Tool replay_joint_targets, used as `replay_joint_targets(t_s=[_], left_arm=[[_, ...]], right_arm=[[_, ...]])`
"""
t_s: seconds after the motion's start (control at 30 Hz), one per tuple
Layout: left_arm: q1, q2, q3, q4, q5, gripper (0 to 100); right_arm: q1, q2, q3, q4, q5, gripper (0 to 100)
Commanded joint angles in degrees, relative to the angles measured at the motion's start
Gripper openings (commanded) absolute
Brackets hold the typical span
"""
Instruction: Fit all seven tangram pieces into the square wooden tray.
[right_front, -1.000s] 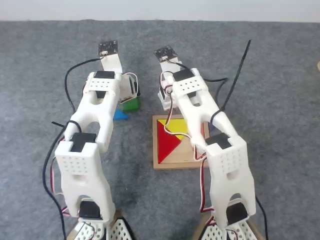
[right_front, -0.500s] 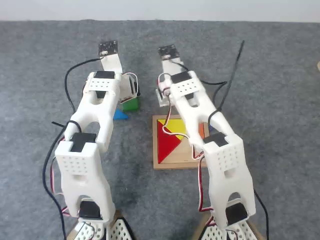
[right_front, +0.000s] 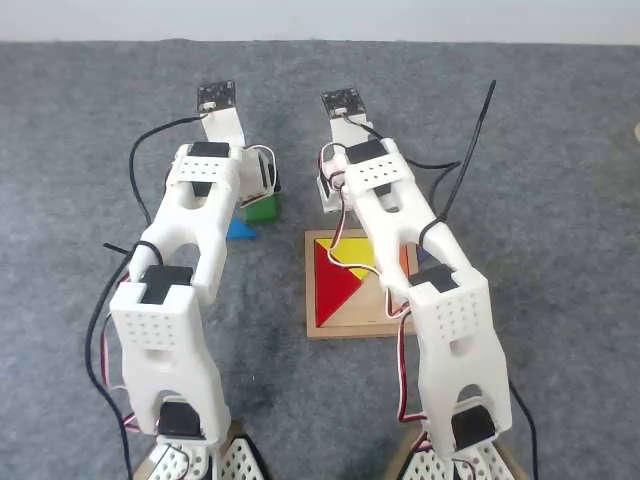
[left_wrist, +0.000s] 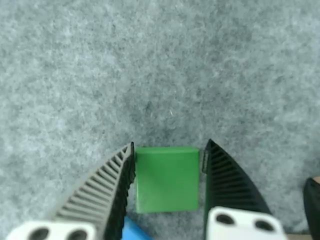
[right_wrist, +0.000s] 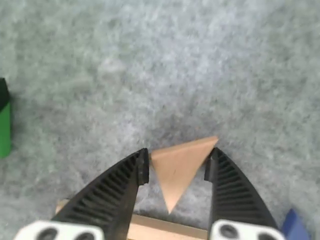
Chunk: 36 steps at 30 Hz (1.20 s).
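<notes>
My left gripper (left_wrist: 170, 145) is part open around a green square (left_wrist: 166, 177) that rests on the grey mat; in the high view this green square (right_front: 262, 208) sits at the left arm's tip. A blue piece (right_front: 240, 230) lies just beside it. My right gripper (right_wrist: 179, 151) is shut on a tan triangle (right_wrist: 177, 167) just beyond the far edge of the square wooden tray (right_front: 345, 331). Inside the tray lie a red triangle (right_front: 335, 285) and a yellow triangle (right_front: 352, 252), with an orange piece (right_front: 403, 260) partly hidden under the right arm.
Grey mat covers the whole table. A small blue piece (right_wrist: 295, 225) lies off the tray's far right corner. The tray's far rim (right_wrist: 165, 231) runs right under my right gripper. Cables trail from both arms. Open mat stretches beyond both grippers.
The right arm shifted only slightly as its gripper closed on the tan triangle. The left arm stayed still.
</notes>
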Motion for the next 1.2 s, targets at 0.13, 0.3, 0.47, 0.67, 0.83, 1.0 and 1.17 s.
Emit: replay_joint_targets(t_s=[0.13, 0.3, 0.47, 0.67, 0.83, 1.0, 1.17], left_arm=[[0.3, -1.8, -0.2, -1.2, -0.8, 22], [0.3, -1.8, -0.2, -1.2, -0.8, 22], [0.3, -1.8, -0.2, -1.2, -0.8, 22], [0.3, -1.8, -0.2, -1.2, -0.8, 22], [0.3, -1.8, -0.2, -1.2, -0.8, 22], [0.3, -1.8, -0.2, -1.2, -0.8, 22], [0.3, -1.8, -0.2, -1.2, -0.8, 22]], right_arm=[[0.8, -9.1, -2.0, 6.3, -0.7, 17.3], [1.2, -11.6, -1.8, 7.6, -1.1, 17.3], [0.8, -7.1, -1.8, 1.5, -4.7, 17.7], [1.1, -1.4, -1.9, -3.5, -14.2, 17.7], [1.2, -0.4, -1.9, -1.5, -20.7, 17.3], [2.1, 0.0, -1.8, -1.1, -20.8, 17.3], [2.6, -0.6, -2.0, 3.0, -17.8, 17.7]])
